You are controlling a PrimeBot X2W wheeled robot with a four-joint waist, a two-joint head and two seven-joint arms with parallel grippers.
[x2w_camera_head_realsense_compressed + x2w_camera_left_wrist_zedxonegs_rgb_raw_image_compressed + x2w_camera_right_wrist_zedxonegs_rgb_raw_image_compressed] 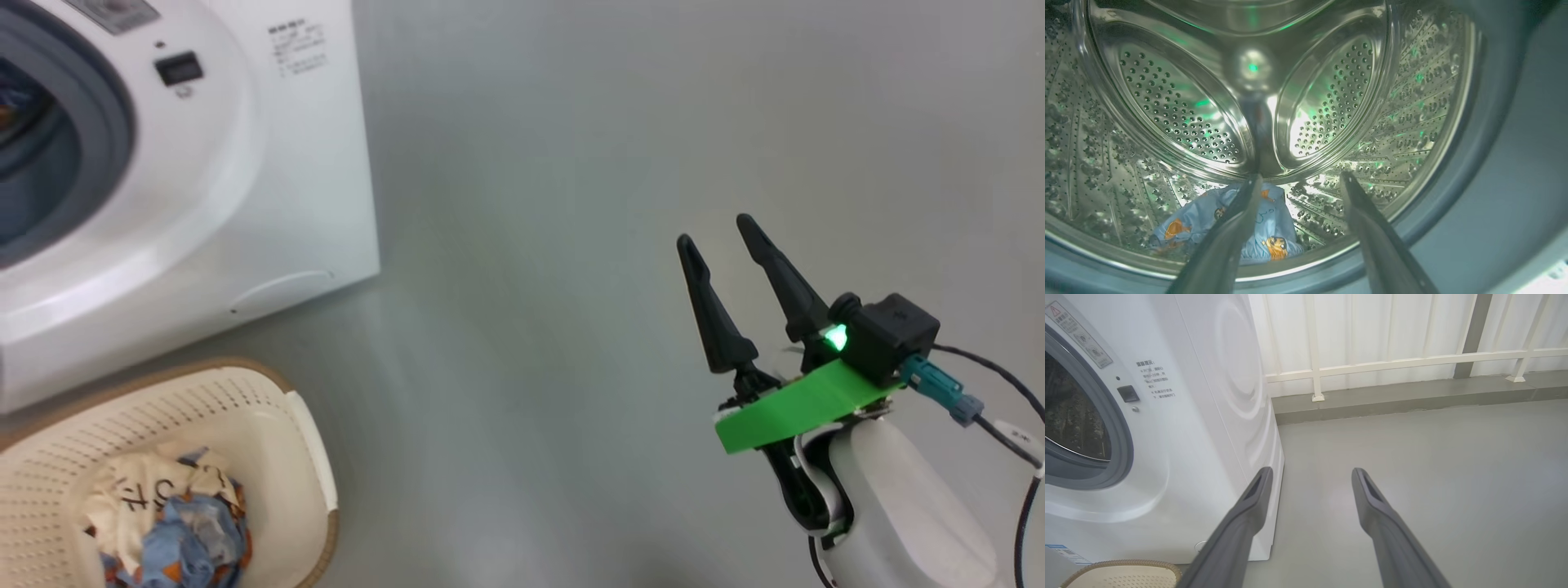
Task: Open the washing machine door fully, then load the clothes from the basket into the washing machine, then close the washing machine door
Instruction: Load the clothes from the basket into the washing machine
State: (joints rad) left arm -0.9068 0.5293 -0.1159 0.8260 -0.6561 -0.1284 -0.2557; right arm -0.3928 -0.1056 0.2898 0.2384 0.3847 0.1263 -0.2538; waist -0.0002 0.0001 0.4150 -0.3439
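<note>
Currently left gripper (1301,176) gapes empty inside steel drum (1167,102), bear-print garment (1200,220) just beneath it; risk: fingers (1237,220) snag fabric on retreat, dragging it out.

Head view: right gripper (714,231) at lower right, both dark fingers spread wide, nothing between them, tips pointing up and slightly left; green wrist bracket (804,404) and pale forearm (898,498) behind it. Left wrist view: left gripper (1300,176) equally parted, empty.
</note>
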